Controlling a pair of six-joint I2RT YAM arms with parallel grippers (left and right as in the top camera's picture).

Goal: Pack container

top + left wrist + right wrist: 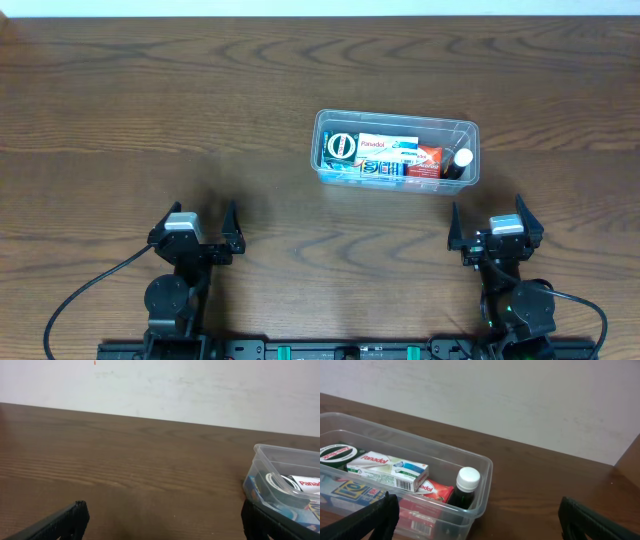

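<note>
The clear plastic container (396,120) stands on the wooden table right of centre, holding a white Panadol box (388,146), a red box (426,159), a round dark tin (340,147) and a dark bottle with a white cap (461,160). My left gripper (206,228) rests open near the front left, well clear of the container, nothing between its fingers. Open as well, my right gripper (488,222) sits just in front of the container's right end. In the right wrist view the container (485,467) and bottle (467,485) lie close ahead; the left wrist view catches the container's left end (260,460).
Bare brown tabletop (150,110) spreads to the left and behind the container. A pale wall (160,385) rises beyond the table's far edge. Cables and the arm bases (350,350) line the front edge.
</note>
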